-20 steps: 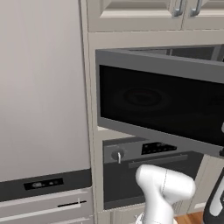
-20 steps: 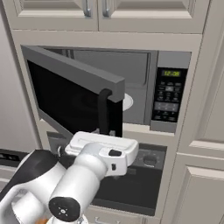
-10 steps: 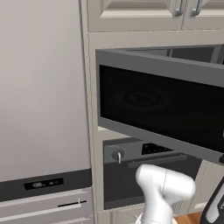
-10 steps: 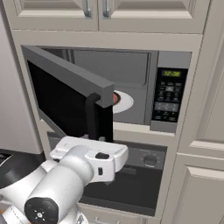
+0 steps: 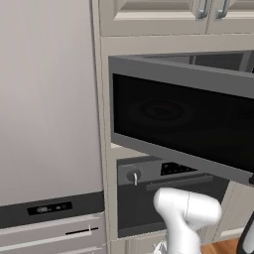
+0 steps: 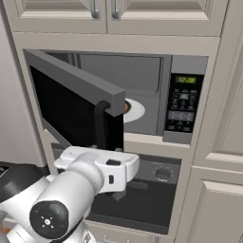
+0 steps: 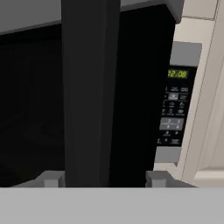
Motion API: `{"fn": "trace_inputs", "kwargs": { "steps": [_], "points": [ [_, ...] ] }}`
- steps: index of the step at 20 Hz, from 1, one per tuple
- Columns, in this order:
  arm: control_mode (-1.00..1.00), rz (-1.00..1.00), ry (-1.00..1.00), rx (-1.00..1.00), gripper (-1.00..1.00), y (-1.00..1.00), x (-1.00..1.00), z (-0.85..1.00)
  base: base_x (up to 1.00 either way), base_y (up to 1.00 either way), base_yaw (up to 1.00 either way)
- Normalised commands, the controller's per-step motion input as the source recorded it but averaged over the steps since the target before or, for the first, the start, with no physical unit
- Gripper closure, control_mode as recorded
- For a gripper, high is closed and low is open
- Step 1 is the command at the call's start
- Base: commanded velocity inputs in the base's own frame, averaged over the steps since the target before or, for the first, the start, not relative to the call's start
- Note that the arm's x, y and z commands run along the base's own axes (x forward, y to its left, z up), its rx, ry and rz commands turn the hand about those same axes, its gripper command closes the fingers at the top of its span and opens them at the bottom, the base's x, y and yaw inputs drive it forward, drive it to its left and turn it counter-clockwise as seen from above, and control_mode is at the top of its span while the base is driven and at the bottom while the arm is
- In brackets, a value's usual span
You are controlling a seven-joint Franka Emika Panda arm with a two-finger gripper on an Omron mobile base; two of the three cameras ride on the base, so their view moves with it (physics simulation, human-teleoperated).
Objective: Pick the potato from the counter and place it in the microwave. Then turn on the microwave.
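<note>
The microwave door [image 6: 76, 107] stands wider open than earlier, its handle edge now covering less of the white plate [image 6: 133, 109]. The gripper [image 7: 105, 178] has spread its tips to either side of the vertical handle [image 7: 89, 94].

A: How much of the plate [image 6: 133, 110] inside the microwave [image 6: 156, 95] can you make out from the right base view?

B: Half at most. The open door [image 6: 71, 109] covers its left side, and a reddish patch at the door's edge is too small to name.

A: And the keypad [image 7: 173, 118]?

B: Labels too blurred to read. In the hand view the handle [image 7: 89, 92] is cut off at the top edge, and the glass beside it is plain black.
</note>
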Motion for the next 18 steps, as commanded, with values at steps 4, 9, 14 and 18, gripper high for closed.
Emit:
{"fn": "trace_inputs", "kwargs": {
  "steps": [4,9,14,18],
  "points": [
    [-1.00,0.00,0.00,0.00,-1.00,0.00,-0.28,0.00,0.00,0.00,0.00],
    [-1.00,0.04,-0.01,0.00,-1.00,0.00,-0.59,0.00,0.00,0.00,0.00],
    [-1.00,0.12,-0.01,0.00,-1.00,0.00,-0.55,0.00,0.00,0.00,0.00],
    [-1.00,0.13,0.00,0.00,-1.00,-0.23,-0.12,0.02,0.00,0.00,0.00]
  ]
}}
